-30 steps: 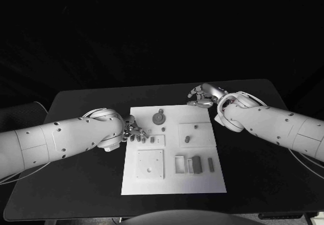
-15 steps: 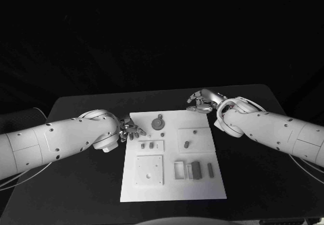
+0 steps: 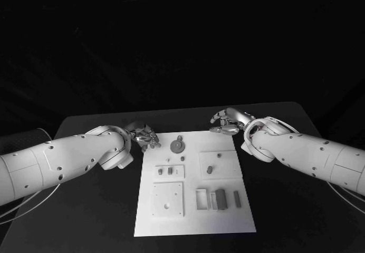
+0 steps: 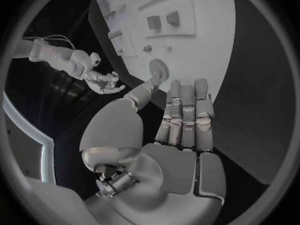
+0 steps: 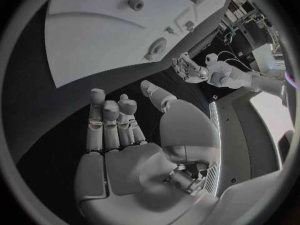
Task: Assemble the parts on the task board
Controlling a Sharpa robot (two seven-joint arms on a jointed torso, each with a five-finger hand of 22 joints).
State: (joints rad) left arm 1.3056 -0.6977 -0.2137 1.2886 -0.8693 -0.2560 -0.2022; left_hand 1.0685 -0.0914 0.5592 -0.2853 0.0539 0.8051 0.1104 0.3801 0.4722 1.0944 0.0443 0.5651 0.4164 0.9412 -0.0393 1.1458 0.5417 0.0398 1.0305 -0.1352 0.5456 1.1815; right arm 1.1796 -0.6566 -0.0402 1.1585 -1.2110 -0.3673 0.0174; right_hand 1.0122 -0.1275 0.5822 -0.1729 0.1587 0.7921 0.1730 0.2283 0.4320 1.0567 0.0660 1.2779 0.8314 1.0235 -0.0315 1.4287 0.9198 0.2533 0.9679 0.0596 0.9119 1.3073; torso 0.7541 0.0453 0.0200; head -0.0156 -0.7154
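The white task board [image 3: 194,224] lies in the middle of the black table. On it are a round grey part [image 3: 178,145], small grey pieces [image 3: 165,170] in a low frame, a slotted piece [image 3: 209,169], a square plate [image 3: 168,198] and upright blocks [image 3: 220,198]. My left hand [image 3: 143,136] hovers at the board's far left corner, fingers straight and empty [image 4: 182,119]. My right hand [image 3: 227,120] sits just beyond the board's far right corner, also holding nothing [image 5: 117,131]. The round part [image 4: 157,70] lies ahead of the left fingertips.
Black table surface [image 3: 84,211] surrounds the board on all sides. Its far edge [image 3: 182,112] runs close behind both hands. Each wrist view shows the other hand across the board [image 4: 103,81] [image 5: 190,70].
The camera has shifted. Relative to the board, my left hand has moved from beside the small pieces toward the far left corner. The right hand has kept its place.
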